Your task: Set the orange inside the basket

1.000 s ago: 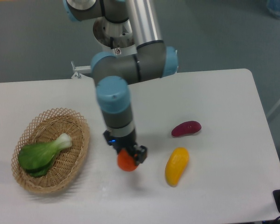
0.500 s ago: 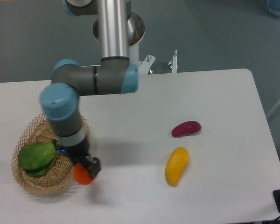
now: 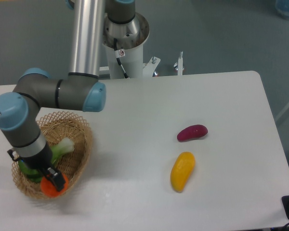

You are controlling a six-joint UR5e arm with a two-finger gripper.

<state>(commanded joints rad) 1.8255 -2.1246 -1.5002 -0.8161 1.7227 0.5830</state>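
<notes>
While the gripper (image 3: 47, 178) is clenched on the orange (image 3: 51, 187) over the basket (image 3: 82, 144), near the table's front-left corner, it should go lower w/ care, avoid the green vegetable (image 3: 62, 146), then open the jaws slowly

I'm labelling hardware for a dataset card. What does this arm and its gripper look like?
The arm is built from grey cylindrical segments with light blue caps at the joints, plus a polished silver tube rising to the top edge. A black cable runs down the white base column. The gripper is small and black, below a pale grey band at the wrist.
</notes>
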